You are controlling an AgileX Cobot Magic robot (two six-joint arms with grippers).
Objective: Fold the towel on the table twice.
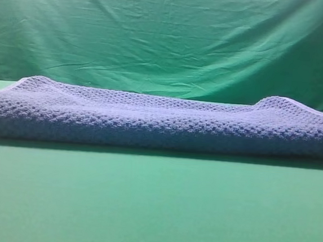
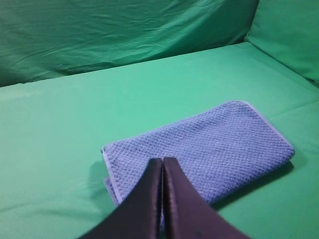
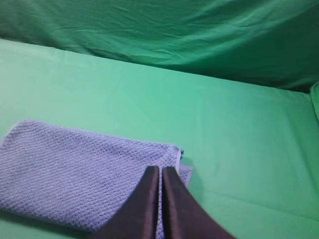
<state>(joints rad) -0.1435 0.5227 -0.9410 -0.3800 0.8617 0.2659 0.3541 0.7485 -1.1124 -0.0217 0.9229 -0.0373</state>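
Both claws are pressed fully together here with nothing pinched between them. The left gripper (image 2: 162, 162) has its 2 dark fingers (image 2: 144, 199) flat against each other, hanging over the near corner of the towel (image 2: 204, 152), whether it actually touches the cloth I can't tell. Same deal for the right gripper (image 3: 160, 170): jaws closed tight, tips over the towel's (image 3: 75, 174) hemmed corner. The towel (image 1: 161, 121) itself lies folded into a thick blue-grey rectangle on the green table (image 1: 153, 211), layers stacked, pale hem showing along the edges, with the wrinkled green backdrop (image 1: 169, 37) behind.
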